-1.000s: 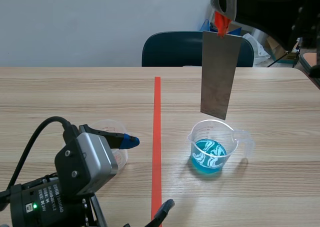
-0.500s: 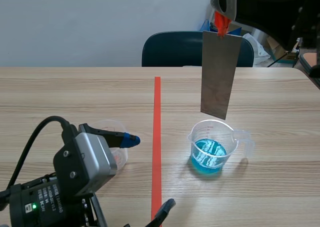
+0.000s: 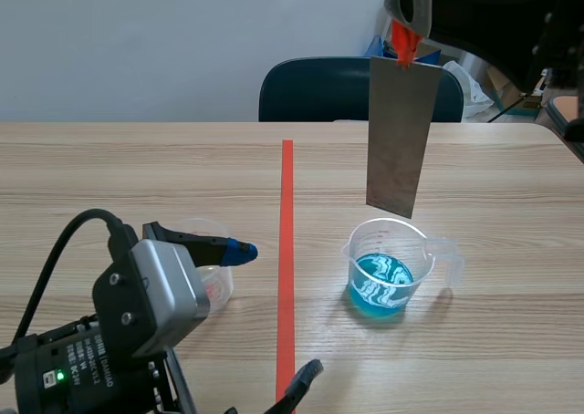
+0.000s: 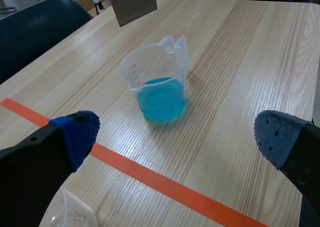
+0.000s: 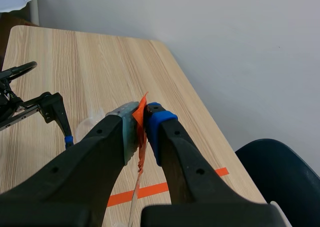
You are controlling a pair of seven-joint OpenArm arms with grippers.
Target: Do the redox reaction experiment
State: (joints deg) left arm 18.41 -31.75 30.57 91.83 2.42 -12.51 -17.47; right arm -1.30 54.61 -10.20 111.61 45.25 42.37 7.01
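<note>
Change over last second: none at plate (image 3: 399, 136); hangs above beaker (image 3: 388, 268), clamped in right fingers (image 5: 159, 122); left fingers (image 4: 75, 134) spread, empty. Immersion pending.

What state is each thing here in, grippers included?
metal plate: hanging upright from the right gripper, not dipped.
beaker: standing upright, partly filled with blue liquid.
small cup: upright beside the left gripper, contents unclear.
left gripper: open, holding nothing.
right gripper: shut on the metal plate's orange-taped top edge.
</note>
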